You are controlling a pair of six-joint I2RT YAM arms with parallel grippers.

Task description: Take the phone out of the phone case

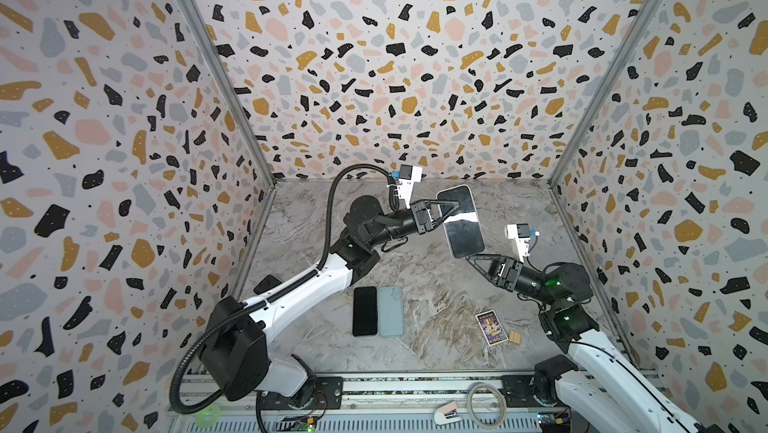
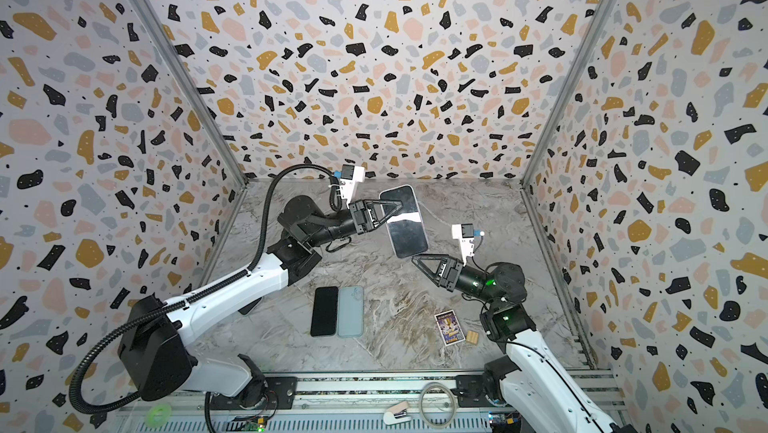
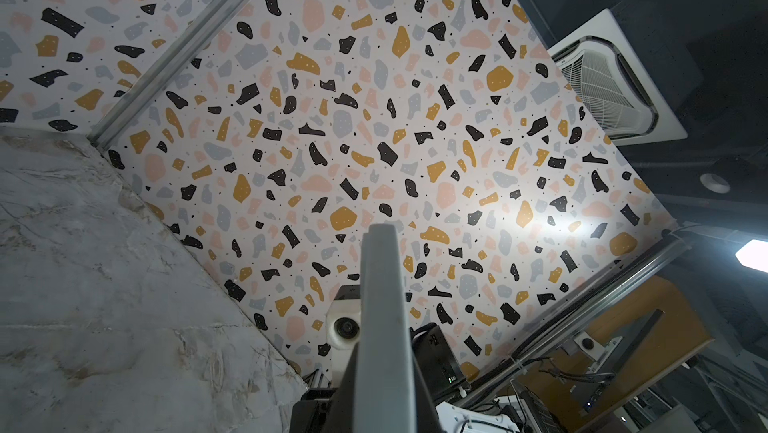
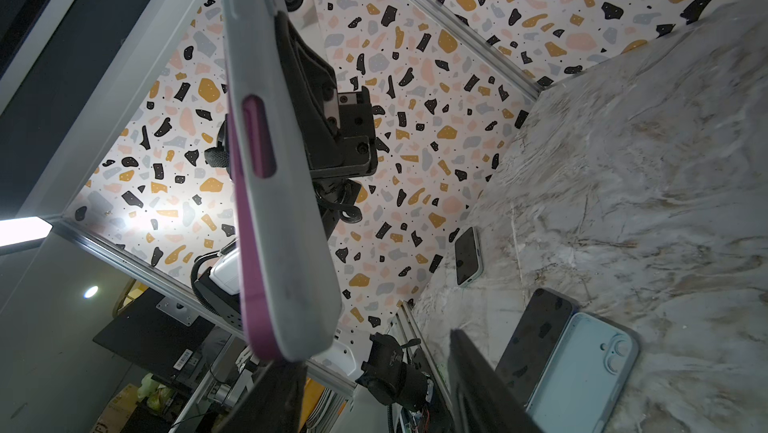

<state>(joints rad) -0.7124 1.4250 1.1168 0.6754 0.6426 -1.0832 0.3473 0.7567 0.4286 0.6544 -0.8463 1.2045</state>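
Observation:
The phone [image 1: 463, 227], dark screen up, sits in a grey phone case [image 4: 291, 210] and hangs tilted above the table's far middle in both top views. A purple edge of the phone shows along the case's rim in the right wrist view. My left gripper [image 1: 456, 205] is shut on the case's long left side, and the case's grey edge [image 3: 384, 318] runs out from between its jaws. My right gripper [image 1: 470, 259] stands open just under the phone's near corner. That corner lies close to one of its fingers [image 4: 270, 397]; I cannot tell whether they touch.
On the marble table [image 1: 436, 285] lie a bare black phone [image 1: 365, 311] and a pale blue case [image 1: 390, 311] side by side, a printed card [image 1: 491, 328] and a small wooden block [image 1: 515, 337]. Another dark phone [image 1: 268, 283] lies by the left wall. Patterned walls enclose three sides.

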